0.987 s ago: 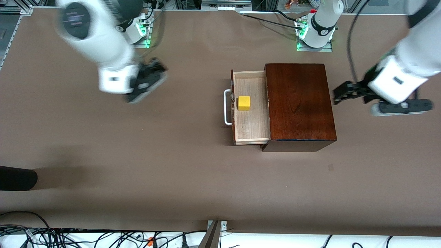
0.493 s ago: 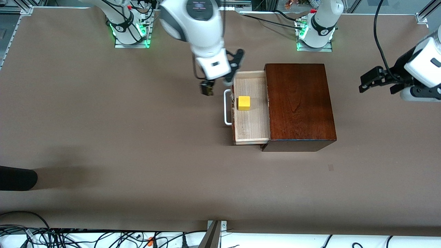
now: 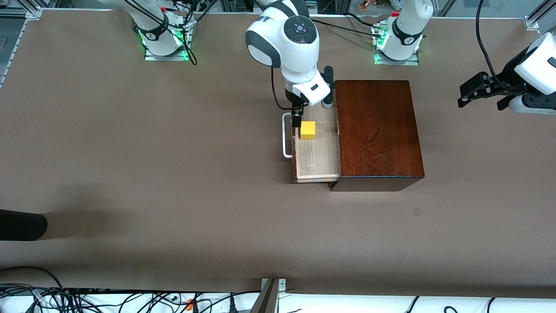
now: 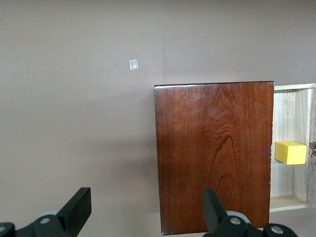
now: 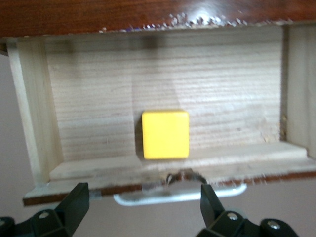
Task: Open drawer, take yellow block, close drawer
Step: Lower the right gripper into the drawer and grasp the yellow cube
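Two grippers, both with fingers apart: right gripper (image 3: 309, 114) over the drawer (image 3: 317, 150) (pulled out, centre of frame), above the yellow block (image 3: 307, 130) resting inside; left gripper (image 3: 471, 90) waits at right edge, off the wooden box (image 3: 378, 130).

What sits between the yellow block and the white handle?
Only the drawer's low front wall, seen in the right wrist view: block inside it, handle outside.

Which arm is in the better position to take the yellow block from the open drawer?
The right one. The right gripper hangs open over the drawer, above the yellow block. The left gripper, also open, waits past the box's end.
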